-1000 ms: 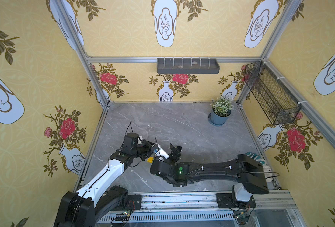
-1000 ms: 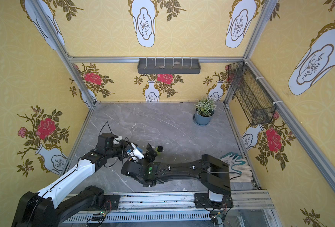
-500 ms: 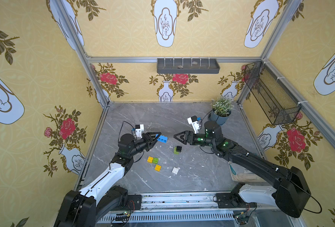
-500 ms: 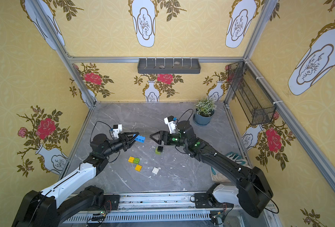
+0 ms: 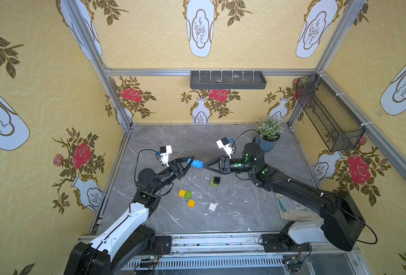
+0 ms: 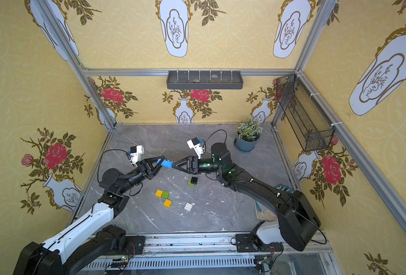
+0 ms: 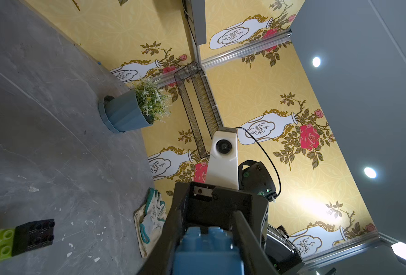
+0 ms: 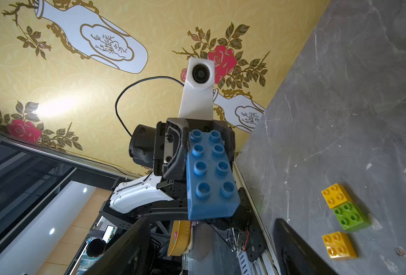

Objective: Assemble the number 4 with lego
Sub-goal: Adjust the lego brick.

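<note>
The left gripper point(image 5: 189, 164) is clamped on one end of the blue brick point(image 5: 197, 163), holding it in the air over the middle of the table point(image 5: 185, 138). The right gripper point(image 5: 205, 165) faces it, jaws spread either side of the brick's free end, not gripping. It reads as a handover: the right jaws must close squarely before the left lets go. Below lie a yellow-green pair point(image 5: 185, 193), a yellow brick point(image 5: 191, 203), a white brick point(image 5: 212, 206) and a green-black pair point(image 5: 215, 181), none joined to the blue.

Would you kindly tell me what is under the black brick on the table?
A lime green brick lies under the black brick, its studded edge poking out at one side. The rest is covered, so their joint is hidden.
</note>
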